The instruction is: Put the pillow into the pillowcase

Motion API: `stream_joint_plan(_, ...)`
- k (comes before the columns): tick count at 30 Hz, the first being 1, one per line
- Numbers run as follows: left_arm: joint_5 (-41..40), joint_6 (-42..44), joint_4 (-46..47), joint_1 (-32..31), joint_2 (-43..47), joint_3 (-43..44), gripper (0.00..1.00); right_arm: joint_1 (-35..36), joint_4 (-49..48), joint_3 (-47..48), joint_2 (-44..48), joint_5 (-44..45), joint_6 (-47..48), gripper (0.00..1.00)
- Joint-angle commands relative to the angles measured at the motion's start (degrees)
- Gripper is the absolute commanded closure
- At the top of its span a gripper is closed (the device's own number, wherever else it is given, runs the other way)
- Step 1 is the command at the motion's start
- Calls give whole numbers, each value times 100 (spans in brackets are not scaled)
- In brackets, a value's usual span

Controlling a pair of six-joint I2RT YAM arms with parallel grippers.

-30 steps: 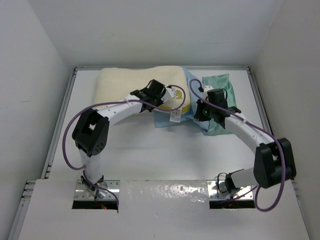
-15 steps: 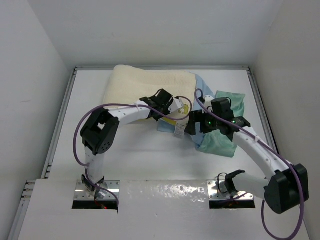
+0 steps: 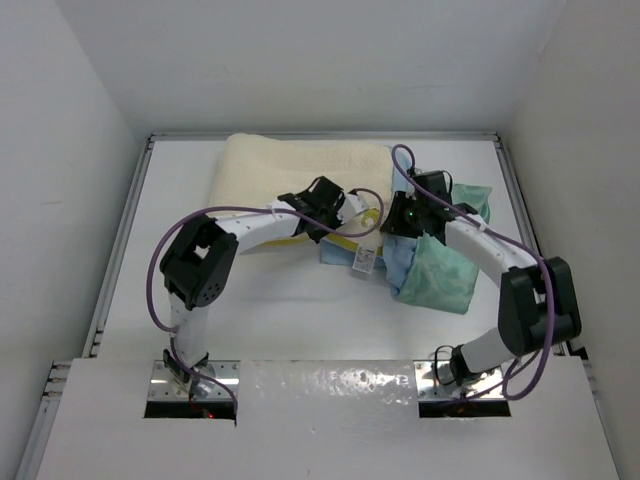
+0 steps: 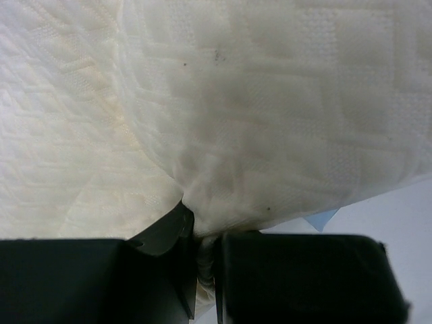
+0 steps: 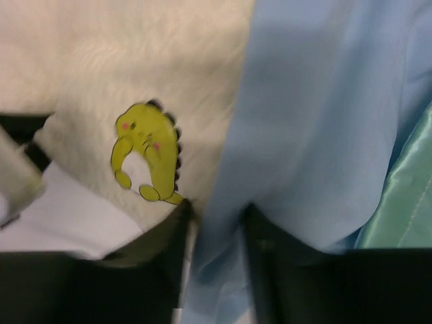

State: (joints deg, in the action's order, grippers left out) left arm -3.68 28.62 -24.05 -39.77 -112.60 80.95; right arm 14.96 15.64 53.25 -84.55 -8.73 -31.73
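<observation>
Left end effector (image 4: 202, 236): jaws narrow, pinched on a fold of the pillow (image 3: 290, 165). In the left wrist view the cream cover bunches up between them. I have it at the pillow's near right edge.

Right end effector (image 5: 214, 226): jaws partly apart, with a bunch of the light blue inner side of the pillowcase (image 3: 440, 278) in the gap. The view is blurred, so I cannot tell whether it clamps the cloth or only straddles it. Just left of it is the yellow logo (image 5: 145, 152) on the pillow's corner, and that corner touches the blue cloth.

Pillow: lies flat on the far half of the counter (image 3: 290, 320), centre to left, almost all of it outside the pillowcase. I cannot tell whether the corner is inside the opening.

Pillowcase: crumpled just right of the pillow. The blue side is toward the pillow and the green face toward the right. A white label (image 3: 365, 260) shows at its near left edge.

Both arms reach in from the near edge, their end effectors near each other.
</observation>
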Motion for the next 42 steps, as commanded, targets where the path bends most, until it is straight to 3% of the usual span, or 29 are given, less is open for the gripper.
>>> stream_joint_plan(1, 500, -340, -152, 48, 238, 158, 100, 7, -343, 343, -307, 475, -395, 71)
stream_joint_plan(3, 526, -357, -274, 74, 247, 219, 100, 7, -316, 300, -351, 679, -370, 96)
stream_joint_plan(4, 544, -366, -345, 75, 247, 289, 100, 7, -281, 326, -308, 636, -300, 100)
stream_joint_plan(7, 395, -419, -714, 127, 194, 439, 100, 147, -35, 659, -35, 181, 113, 100)
stream_joint_plan(10, 395, -498, -855, 285, 124, 405, 100, 717, 386, 1151, 158, 223, 448, 100)
stream_joint_plan(15, 272, -603, -820, 373, 36, 448, 100, 1114, -270, 775, 694, -419, -481, 100)
stream_joint_plan(22, 157, -595, -846, 496, -87, 483, 100, 1123, 676, 985, 853, 634, -335, 100)
stream_joint_plan(25, 166, -568, -873, 567, -131, 492, 100, 1106, 1029, 968, 809, 986, -255, 95)
stream_joint_plan(30, 1236, -498, -1110, 576, 44, 606, 100, 1105, 11, 221, 642, 312, -334, 100)
stream_joint_plan(35, 2178, -595, -1478, 409, 211, 852, 100, 1193, -1280, 571, 589, -691, -711, 100)
stream_joint_plan(39, 2293, 360, -2058, 40, 738, 730, 100, 1185, -1309, 1055, 659, -621, -782, 100)
stream_joint_plan(42, 2618, 986, -2507, -224, 1335, 379, 100, 1167, -950, 776, 598, -305, -774, 100)
